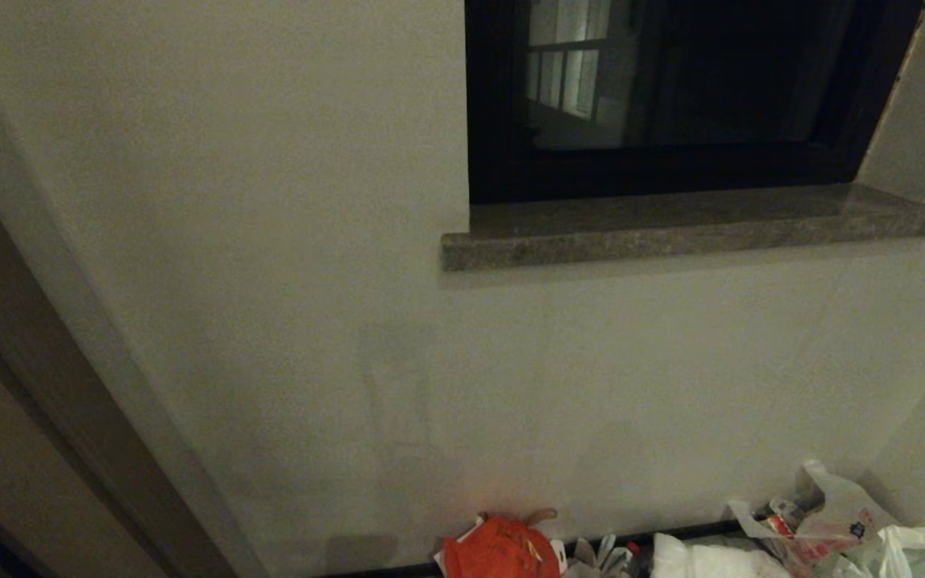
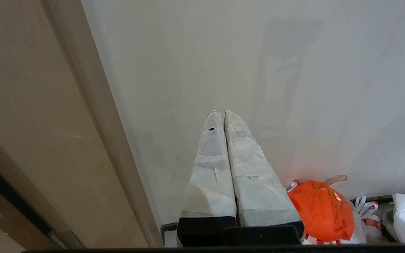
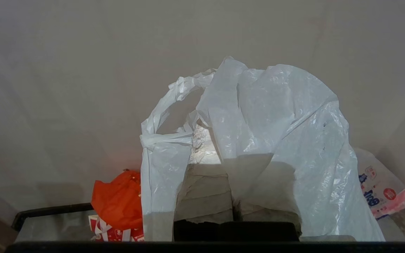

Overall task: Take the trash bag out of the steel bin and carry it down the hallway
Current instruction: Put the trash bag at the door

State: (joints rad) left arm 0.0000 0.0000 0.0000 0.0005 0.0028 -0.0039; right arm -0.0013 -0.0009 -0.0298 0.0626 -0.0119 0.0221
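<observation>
1. Wall [image 1: 270, 281] fills most of the head view; dark window [image 1: 671, 88] with stone sill [image 1: 695, 229] at 1 o'clock, door frame [image 1: 53, 385] at 8 o'clock. Steel bin partly in view at the bottom.
2. Trash bag [image 3: 276, 140], thin white plastic, drapes over the right gripper [image 3: 207, 140]; jaws closed on its gathered handle, bag lifted. Green lettering not visible.
3. Step judged: bag is out of the bin and the carry is the part in hand. Next move calls for turning the base off the wall toward the hallway and keeping the pinch firm; thin plastic could slip or tear.
4. Left gripper [image 2: 222, 114] parked, taped fingers [image 2: 209, 168] pressed together, holding nothing.
5. Pile in the bin against the wall at 5 o'clock in the head view: orange bag [image 1: 501, 550], white bag with red and blue print [image 1: 832, 514], other white plastic, all cut off by the frame edge.
6. Hidden: right fingertips under plastic, bag contents, hallway floor, both arms out of the head view.
</observation>
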